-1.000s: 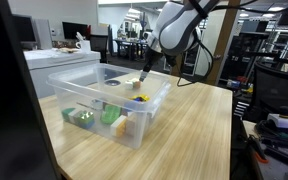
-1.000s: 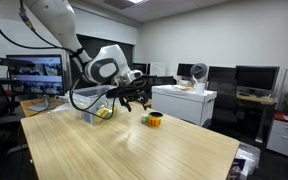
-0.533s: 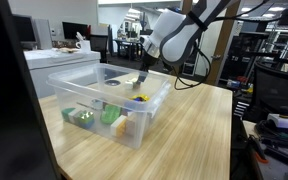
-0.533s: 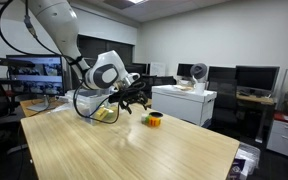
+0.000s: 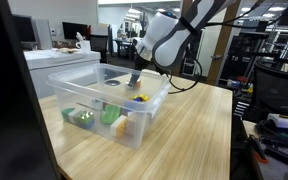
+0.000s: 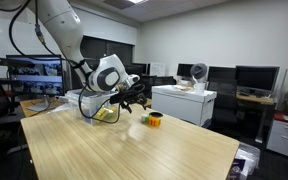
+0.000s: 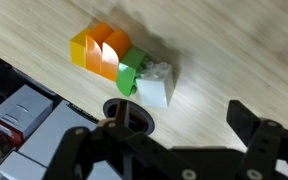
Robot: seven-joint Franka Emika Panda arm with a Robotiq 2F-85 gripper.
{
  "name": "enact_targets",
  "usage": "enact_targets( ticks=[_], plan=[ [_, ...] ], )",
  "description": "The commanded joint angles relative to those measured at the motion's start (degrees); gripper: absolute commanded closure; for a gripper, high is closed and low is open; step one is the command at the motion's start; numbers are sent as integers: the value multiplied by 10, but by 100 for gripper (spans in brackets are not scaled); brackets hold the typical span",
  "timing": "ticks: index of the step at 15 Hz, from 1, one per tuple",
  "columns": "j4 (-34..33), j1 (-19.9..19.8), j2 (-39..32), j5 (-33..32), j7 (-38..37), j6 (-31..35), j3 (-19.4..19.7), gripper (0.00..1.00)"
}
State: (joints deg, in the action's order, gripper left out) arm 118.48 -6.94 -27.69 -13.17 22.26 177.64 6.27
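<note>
A small toy stack point(image 7: 122, 62) of orange, yellow, green and white blocks lies on the wooden table point(image 7: 214, 50) in the wrist view. In an exterior view it shows as an orange-yellow lump point(image 6: 154, 119). My gripper point(image 7: 174, 138) hangs open and empty just above the table, a short way from the stack and not touching it. Its dark fingers point(image 7: 261, 132) frame bare wood. In the second exterior view the gripper point(image 5: 135, 77) point(image 6: 136, 100) sits low between the clear bin point(image 5: 84, 85) and the toy.
The clear plastic bin point(image 6: 96, 112) holds several green, yellow and white toys. A black round ring point(image 7: 130, 115) shows by the left finger. A white cabinet point(image 6: 184, 102) and desks with monitors stand beyond the table edge point(image 5: 229, 120).
The arm has shifted slightly toward the bin side. The gripper has stayed open and the toy stack has not moved.
</note>
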Motion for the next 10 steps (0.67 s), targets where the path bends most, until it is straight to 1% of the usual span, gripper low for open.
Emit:
enact_targets(
  ticks=[1,4,7,9,10],
  plan=[
    [-35,20,-21,0,-52,-13,12,0],
    [-70,37,-39,8,-100,-52,20,0],
    [-96,44,-52,9,-129,-94,21,0],
    [-108,42,-61,5,-135,-104,19,0],
    [-114,42,-67,-1,-135,-96,22,0]
  ],
)
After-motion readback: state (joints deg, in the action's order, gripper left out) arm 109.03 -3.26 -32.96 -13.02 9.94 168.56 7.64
